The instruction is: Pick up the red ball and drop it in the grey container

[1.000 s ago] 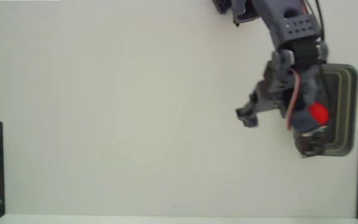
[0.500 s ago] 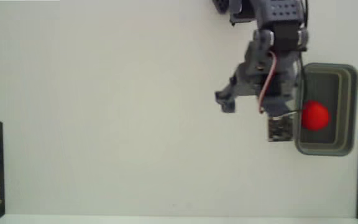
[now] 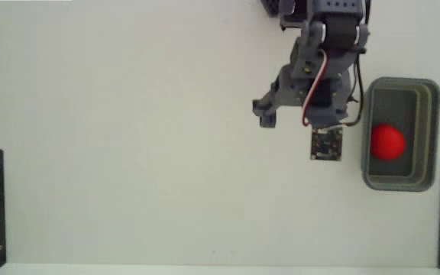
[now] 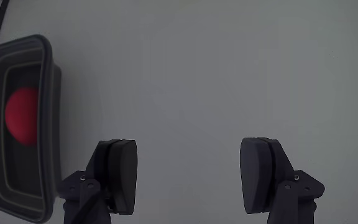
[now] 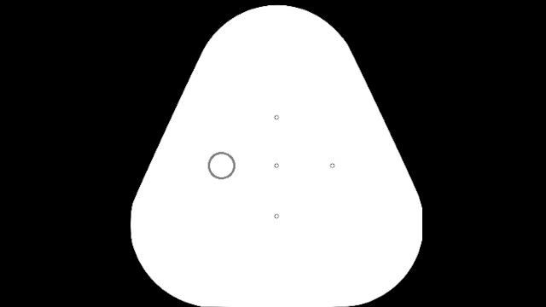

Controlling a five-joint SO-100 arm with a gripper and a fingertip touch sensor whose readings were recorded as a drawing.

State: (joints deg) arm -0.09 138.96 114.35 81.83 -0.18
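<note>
Ball: I see the red ball [image 3: 388, 142] lying inside the grey container [image 3: 431, 134], near its middle.
Container: at 3 o'clock on the white table [image 3: 128, 153] in the fixed view; at 9 o'clock in the wrist view.
Hand: my hand [image 4: 188, 175] is spread wide and holds nothing, above bare table beside the container.

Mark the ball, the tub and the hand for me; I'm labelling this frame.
ball [image 3: 387, 142]: fixed view, middle of its red surface.
tub [image 3: 435, 137]: fixed view, right rim.
hand [image 4: 188, 171]: wrist view, midway between its open fingertips.
</note>
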